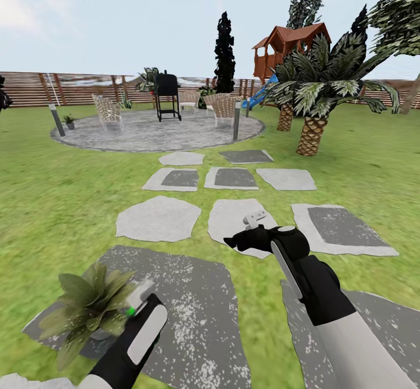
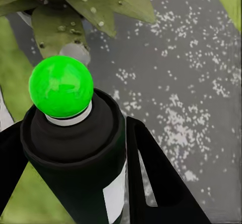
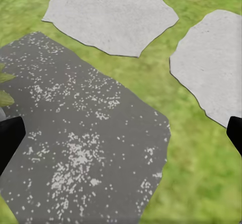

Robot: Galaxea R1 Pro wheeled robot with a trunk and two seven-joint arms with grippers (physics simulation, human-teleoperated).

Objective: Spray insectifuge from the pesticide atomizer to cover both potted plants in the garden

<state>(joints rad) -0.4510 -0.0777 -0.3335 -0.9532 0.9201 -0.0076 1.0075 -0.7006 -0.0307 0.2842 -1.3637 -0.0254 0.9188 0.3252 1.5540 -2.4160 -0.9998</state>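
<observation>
At lower left in the head view, the left gripper is holding the pesticide atomizer beside a potted plant standing on a dark speckled paving slab. The left wrist view is showing more: jaws pinching the dark bottle, a bright green tip, a white label with no legible writing, and droplets beading the leaves. To the right, the right gripper is hovering over pale stepping stones, jaws spread.
</observation>
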